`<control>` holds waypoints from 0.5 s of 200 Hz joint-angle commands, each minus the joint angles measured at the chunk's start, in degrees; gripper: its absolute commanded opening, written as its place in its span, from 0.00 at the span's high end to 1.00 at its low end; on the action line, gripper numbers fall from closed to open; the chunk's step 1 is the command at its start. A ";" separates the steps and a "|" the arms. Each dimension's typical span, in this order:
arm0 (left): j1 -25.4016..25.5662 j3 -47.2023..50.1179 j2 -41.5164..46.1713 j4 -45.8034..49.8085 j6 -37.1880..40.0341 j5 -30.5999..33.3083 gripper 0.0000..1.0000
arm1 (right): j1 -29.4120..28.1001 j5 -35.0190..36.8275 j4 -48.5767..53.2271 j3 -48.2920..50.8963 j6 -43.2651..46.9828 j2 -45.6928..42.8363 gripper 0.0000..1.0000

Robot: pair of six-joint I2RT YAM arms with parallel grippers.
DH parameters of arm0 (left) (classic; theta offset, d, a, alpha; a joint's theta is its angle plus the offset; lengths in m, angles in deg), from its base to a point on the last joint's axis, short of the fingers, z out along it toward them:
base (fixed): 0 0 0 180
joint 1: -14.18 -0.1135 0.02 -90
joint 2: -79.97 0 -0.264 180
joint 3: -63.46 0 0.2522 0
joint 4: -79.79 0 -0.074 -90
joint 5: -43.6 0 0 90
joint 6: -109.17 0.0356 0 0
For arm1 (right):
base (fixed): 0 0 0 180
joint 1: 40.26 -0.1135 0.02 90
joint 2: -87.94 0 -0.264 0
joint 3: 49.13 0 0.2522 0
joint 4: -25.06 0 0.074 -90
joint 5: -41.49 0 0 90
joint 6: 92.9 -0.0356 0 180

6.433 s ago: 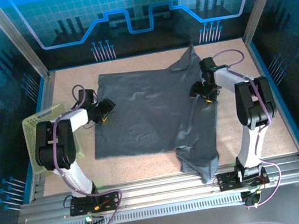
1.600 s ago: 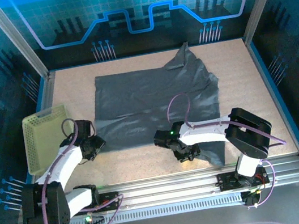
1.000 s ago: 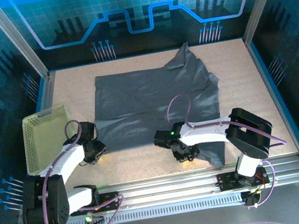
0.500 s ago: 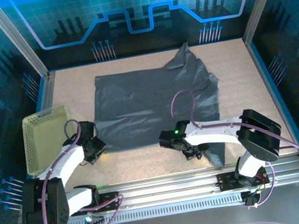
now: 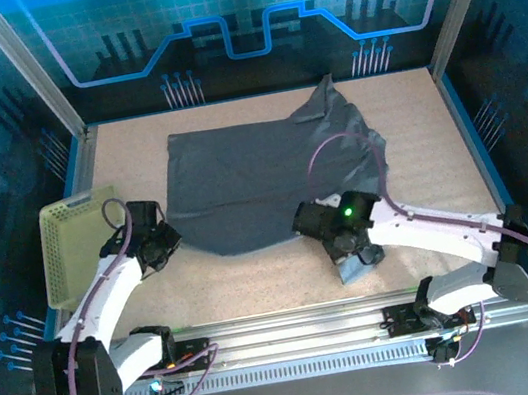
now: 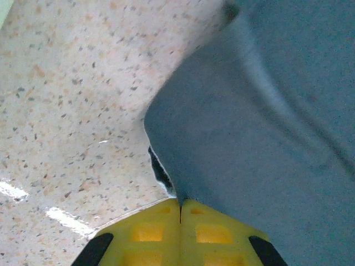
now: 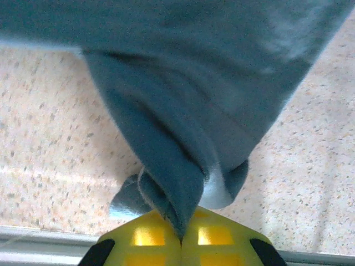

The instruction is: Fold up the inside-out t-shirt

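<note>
Since half a second ago both arms have drawn up and away from the near rail. The near hem of the inside-out t-shirt (image 5: 261, 178), then a fairly straight line, now bows in a curve between them.

The dark slate-grey shirt lies spread over the middle and far part of the speckled table (image 5: 435, 128), with one sleeve rumpled at the far right. Its near edge is raised off the surface at both ends.

The left gripper (image 5: 160, 243) is closed on the near-left corner. In the left wrist view its yellow fingertips (image 6: 150, 233) press together with the fabric edge (image 6: 266, 138) pinched between them.

The right gripper (image 5: 341, 243) is likewise clamped on the near-right part. A bunched fold (image 7: 183, 111) runs down into its closed fingertips (image 7: 216, 235), and a loose flap of cloth hangs below it.

A pale yellow-green mesh basket (image 5: 70, 250) stands at the table's left edge, beside the left arm and apart from the shirt.
</note>
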 commanded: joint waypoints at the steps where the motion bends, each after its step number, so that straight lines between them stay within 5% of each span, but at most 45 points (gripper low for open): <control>1: 0.33 -3.60 0.05 0.94 0.79 0.88 1.00 | 7.45 0.26 1.28 -3.38 9.14 -1.35 1.00; 20: 0.28 -6.18 -2.21 0.18 0.61 1.19 1.00 | 13.79 -0.27 -0.97 -6.45 15.07 0.58 1.00; 100: -0.63 -16.27 -18.75 -5.17 1.52 3.93 1.00 | 24.30 7.50 -5.95 -22.14 30.06 19.57 1.00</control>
